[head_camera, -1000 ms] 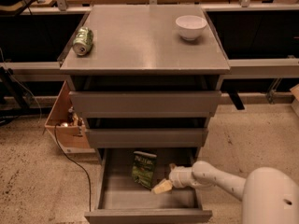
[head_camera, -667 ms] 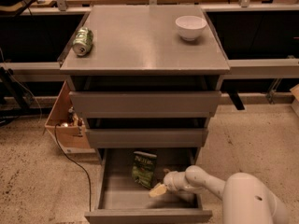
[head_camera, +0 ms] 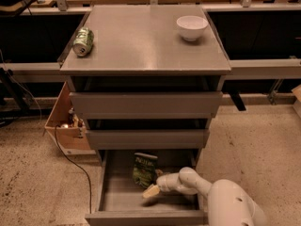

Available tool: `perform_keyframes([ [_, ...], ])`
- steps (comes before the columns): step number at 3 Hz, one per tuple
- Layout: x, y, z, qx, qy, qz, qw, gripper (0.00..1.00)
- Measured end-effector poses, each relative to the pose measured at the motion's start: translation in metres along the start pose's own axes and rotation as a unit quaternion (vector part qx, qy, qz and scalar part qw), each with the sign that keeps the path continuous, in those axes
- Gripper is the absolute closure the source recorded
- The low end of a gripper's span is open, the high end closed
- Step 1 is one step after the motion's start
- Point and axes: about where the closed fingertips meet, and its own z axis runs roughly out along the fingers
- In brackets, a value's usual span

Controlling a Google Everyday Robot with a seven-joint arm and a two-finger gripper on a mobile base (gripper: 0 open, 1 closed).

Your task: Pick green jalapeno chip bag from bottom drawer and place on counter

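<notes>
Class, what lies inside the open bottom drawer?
The drawer holds a green chip bag near its back, with the end effector just in front of it. The arm covers the floor's right part.

The arm (head_camera: 225, 205) is smooth glossy white, made of rounded, bulbous shells that narrow toward the tip. Its gripper (head_camera: 151, 191), at lower centre of the frame, is pale tan.
</notes>
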Motion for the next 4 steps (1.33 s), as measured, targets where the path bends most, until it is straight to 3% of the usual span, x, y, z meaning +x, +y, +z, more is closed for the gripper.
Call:
perform_keyframes([
  [1, -0.003, -0.003, 0.014, -0.007, -0.010, -0.009, 0.9999, 0.00],
  [3, -0.004, -0.010, 0.029, -0.008, -0.020, -0.012, 0.9997, 0.41],
  [4, -0.011, -0.013, 0.021, 0.004, -0.030, -0.017, 0.9994, 0.63],
])
